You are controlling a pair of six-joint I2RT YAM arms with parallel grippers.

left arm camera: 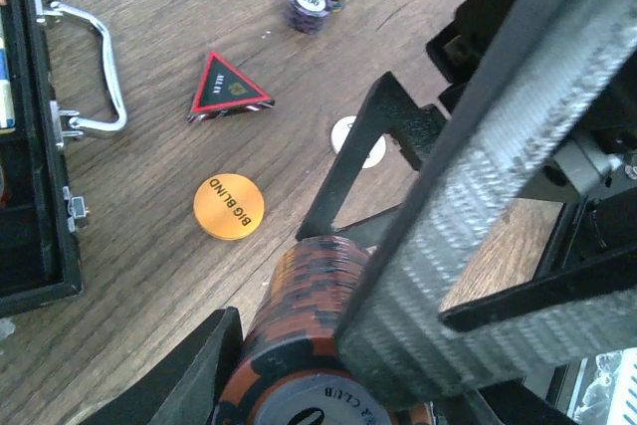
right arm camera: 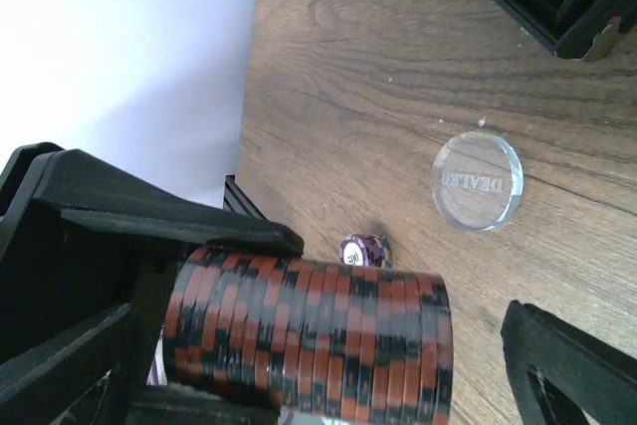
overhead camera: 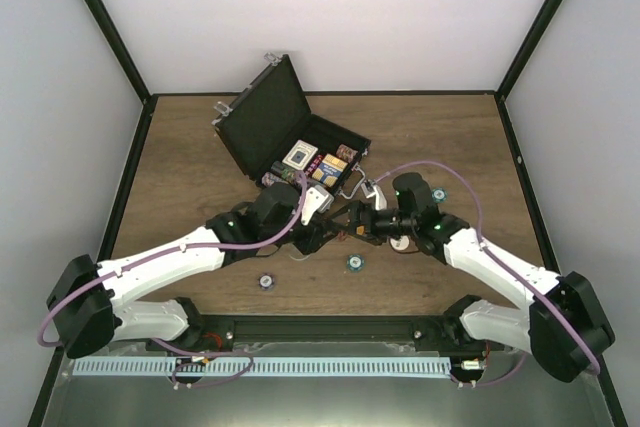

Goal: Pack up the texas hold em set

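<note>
The black briefcase (overhead camera: 262, 119) stands open at the back left, with card decks (overhead camera: 300, 156) in its tray. My left gripper (overhead camera: 322, 231) is shut on the curved sides of a stack of orange-and-black poker chips (left arm camera: 304, 296), held lying on its side above the wood. My right gripper (overhead camera: 363, 224) is open around the same stack (right arm camera: 309, 335), one finger (right arm camera: 569, 360) standing clear of its end. On the table lie the triangular marker (left arm camera: 229, 87), an orange BIG BLIND button (left arm camera: 229, 207), a half-hidden white button (left arm camera: 344, 132) and a clear DEALER button (right arm camera: 478, 181).
Small chip piles lie loose on the table: one near the front left (overhead camera: 266, 281), one at the front middle (overhead camera: 354, 262), one to the right (overhead camera: 437, 194). A purple pile (left arm camera: 311, 3) sits beyond the marker. The case's silver handle (left arm camera: 105, 72) juts toward the grippers.
</note>
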